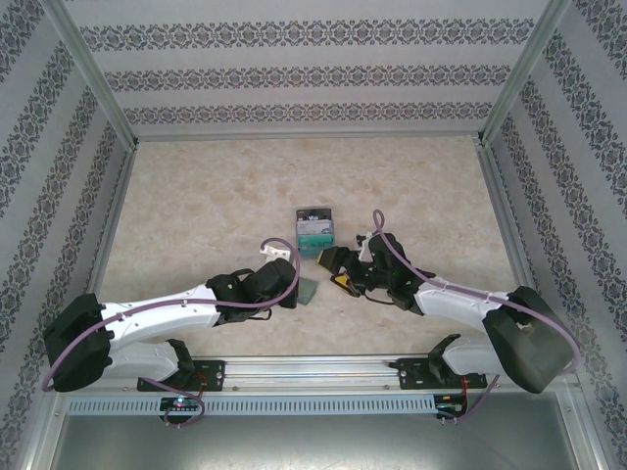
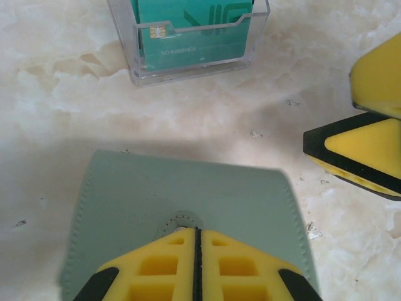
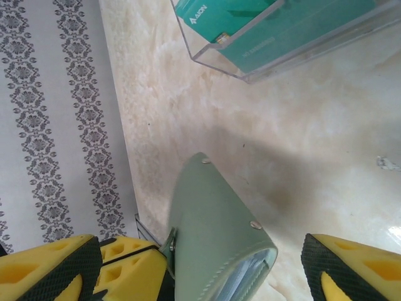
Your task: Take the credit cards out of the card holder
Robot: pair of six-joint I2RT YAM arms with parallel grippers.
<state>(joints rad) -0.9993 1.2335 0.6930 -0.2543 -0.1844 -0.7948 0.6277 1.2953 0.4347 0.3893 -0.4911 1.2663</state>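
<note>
1. left tool (image 2: 196, 234) clamped shut on edge of grey-green card holder (image 2: 182, 200), over the marble-look table (image 2: 56, 106)
2. right tool (image 3: 200, 248) wide, fingers either side of the card holder, not touching it
3. teal credit cards (image 2: 194, 31) stand in clear acrylic box (image 2: 188, 70), beyond the card holder, apart from it
4. pale sleeves show at the holder's end, contents cannot tell

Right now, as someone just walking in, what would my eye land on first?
First, the left gripper, with its bright yellow fingers pinched shut on a grey-green card holder near the front middle of the marbled table. The right gripper stands open right beside the holder. Just behind them is a clear plastic box with teal credit cards standing in it.
</note>
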